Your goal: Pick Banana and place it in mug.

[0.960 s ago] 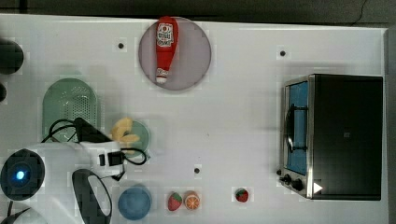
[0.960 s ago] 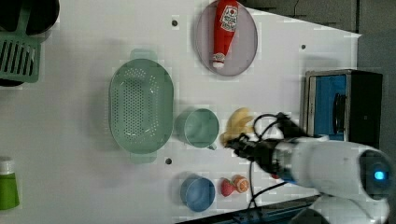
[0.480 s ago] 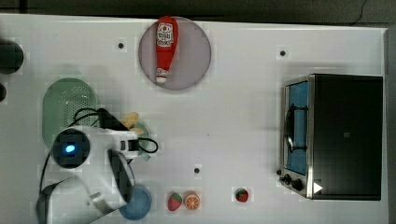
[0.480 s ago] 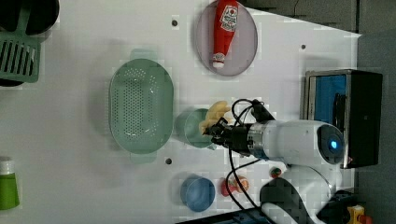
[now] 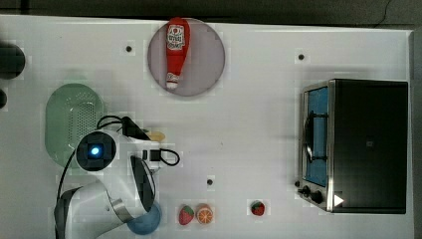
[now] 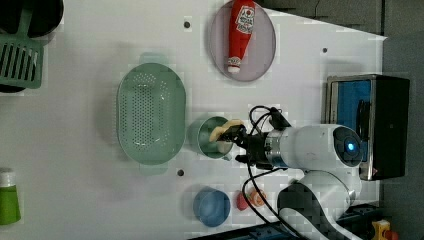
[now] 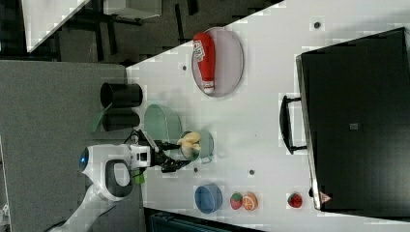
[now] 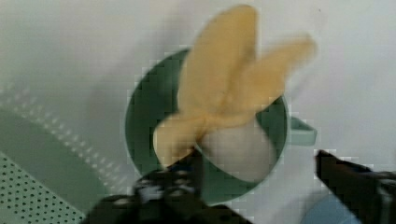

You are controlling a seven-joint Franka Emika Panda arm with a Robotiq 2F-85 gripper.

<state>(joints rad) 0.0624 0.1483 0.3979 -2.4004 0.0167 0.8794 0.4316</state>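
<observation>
The pale yellow banana [image 8: 229, 102] lies over the mouth of the translucent green mug [image 8: 140, 116], its stem end dipping inside and its lobes sticking out past the rim. My gripper [image 8: 261, 182] stands open just beside the mug, one dark finger [image 8: 177, 186] still touching the stem end and the other well apart from it. In the left view the banana [image 6: 225, 129] rests on the mug [image 6: 210, 140] rim with the gripper [image 6: 235, 137] to the left view's right of it. In the top view a banana tip [image 5: 157, 135] peeks out from under the arm.
An oval green perforated basket [image 6: 150, 112] sits right beside the mug. A blue cup [image 6: 211, 206], two strawberries [image 5: 186, 215] and an orange slice [image 5: 204, 214] lie near the table edge. A ketchup bottle [image 5: 175, 50] lies on a grey plate [image 5: 209, 59]. A toaster oven [image 5: 358, 144] stands far off.
The arm carried the banana toward the left view's left until it was over the mug. The jaws, shut on the banana before, have spread apart.
</observation>
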